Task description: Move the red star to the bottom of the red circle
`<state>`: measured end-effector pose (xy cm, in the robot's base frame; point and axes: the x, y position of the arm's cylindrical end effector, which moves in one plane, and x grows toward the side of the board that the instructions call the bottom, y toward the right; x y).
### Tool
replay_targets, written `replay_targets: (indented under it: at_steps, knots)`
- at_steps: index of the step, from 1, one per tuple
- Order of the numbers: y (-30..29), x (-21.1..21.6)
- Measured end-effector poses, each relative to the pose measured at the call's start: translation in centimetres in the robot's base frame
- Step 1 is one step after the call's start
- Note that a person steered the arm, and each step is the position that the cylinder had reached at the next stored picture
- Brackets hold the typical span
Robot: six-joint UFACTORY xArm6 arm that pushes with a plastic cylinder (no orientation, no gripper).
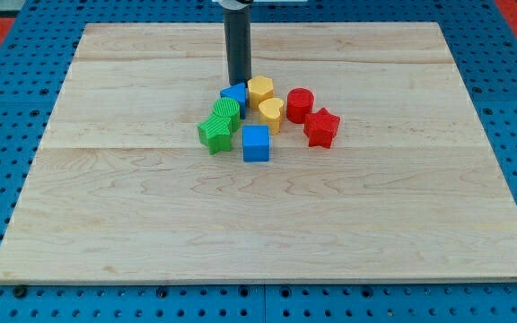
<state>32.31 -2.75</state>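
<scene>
The red star [322, 127] lies on the wooden board just below and to the right of the red circle [300, 104], touching it. My tip [239, 84] stands at the top of the cluster, right above a blue block [234, 96] and to the left of the yellow hexagon [260, 90]. The tip is about two block widths left of the red circle and apart from the red star.
A yellow heart [271, 114] sits left of the red circle. A blue cube [256, 143] lies below it. Two green blocks, one [227, 110] above the other [214, 133], sit at the cluster's left. The wooden board [267, 224] lies on a blue pegboard.
</scene>
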Motion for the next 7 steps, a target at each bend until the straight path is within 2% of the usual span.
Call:
replay_targets:
  at_steps: [1,2,3,4,5,7]
  knots:
    - [0.1,-3.2]
    - [2.1,-2.8]
    - [7.2,-2.5]
    - [11.6,1.6]
    - [14.0,3.8]
    - [13.6,7.7]
